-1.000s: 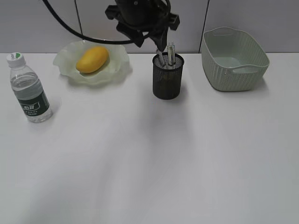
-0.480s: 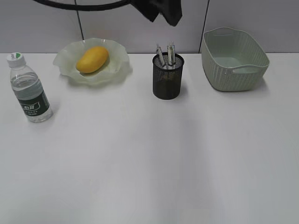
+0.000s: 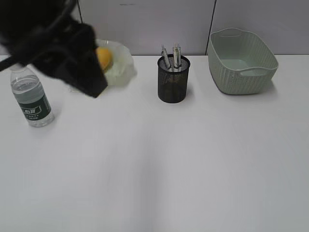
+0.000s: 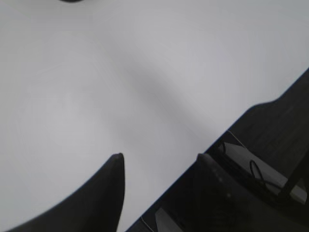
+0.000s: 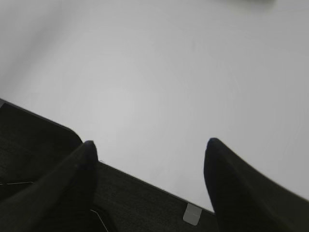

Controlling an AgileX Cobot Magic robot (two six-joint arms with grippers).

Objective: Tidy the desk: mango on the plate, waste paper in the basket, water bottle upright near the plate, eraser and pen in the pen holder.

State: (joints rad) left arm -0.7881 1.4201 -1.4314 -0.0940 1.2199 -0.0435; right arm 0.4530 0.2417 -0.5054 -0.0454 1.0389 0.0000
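The mango [image 3: 104, 58] lies on the wavy green plate [image 3: 123, 64] at the back left, both partly hidden by my blurred black left arm [image 3: 60, 48]. The water bottle [image 3: 31, 99] stands upright at the far left. The black mesh pen holder [image 3: 173, 82] holds pens [image 3: 175, 54]. The green basket [image 3: 244, 63] stands at the back right. The waste paper and the eraser are out of view. My left gripper [image 4: 159, 162] is open and empty over the desk's [image 4: 120, 72] edge. My right gripper [image 5: 149, 145] is open and empty over the desk's [image 5: 159, 77] edge.
A grey wall [image 3: 145, 24] runs behind the desk. A dark floor with cables [image 4: 260, 164] lies beyond the desk's edge in both wrist views.
My left arm was above the pen holder, rose toward the top of the view, and now sweeps blurred across the back left in front of the plate.
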